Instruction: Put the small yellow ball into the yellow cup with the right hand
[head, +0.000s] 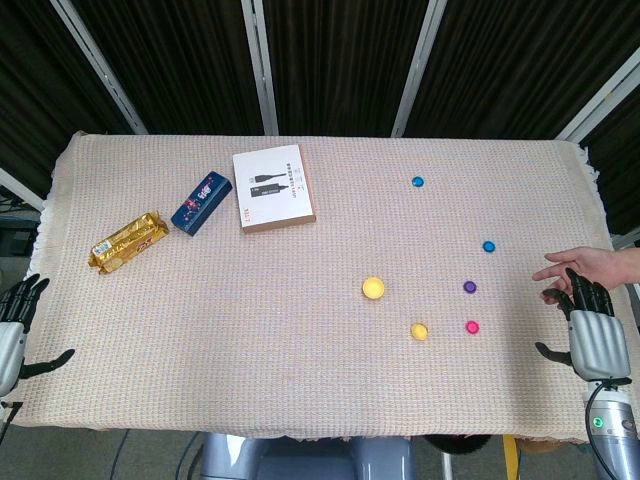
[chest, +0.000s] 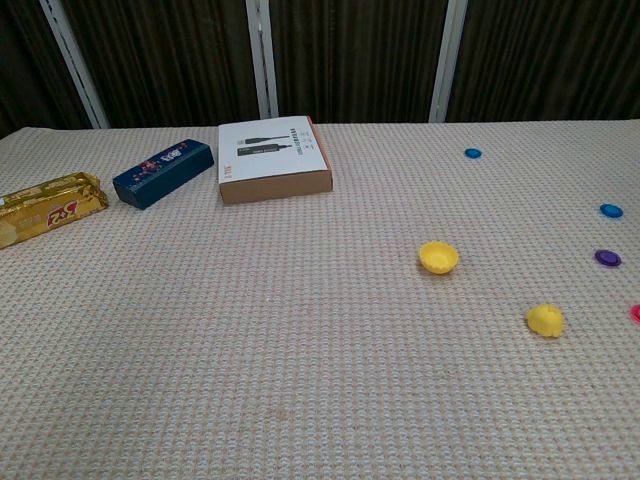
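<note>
The small yellow ball (head: 419, 331) lies on the woven table cover, right of centre and toward the near side; it also shows in the chest view (chest: 545, 320). The yellow cup (head: 373, 288) stands upright a little to the ball's far left, its opening facing up (chest: 439, 257). My right hand (head: 597, 333) hovers at the table's near right corner, well right of the ball, fingers spread and holding nothing. My left hand (head: 14, 325) hangs off the near left edge, fingers apart and empty. Neither hand appears in the chest view.
A person's bare hand (head: 588, 268) reaches in from the right edge just beyond my right hand. Small discs lie nearby: magenta (head: 472, 327), purple (head: 470, 287) and two blue (head: 489, 246). A white box (head: 273, 187), a blue packet (head: 202, 202) and a gold snack bar (head: 128, 241) sit far left.
</note>
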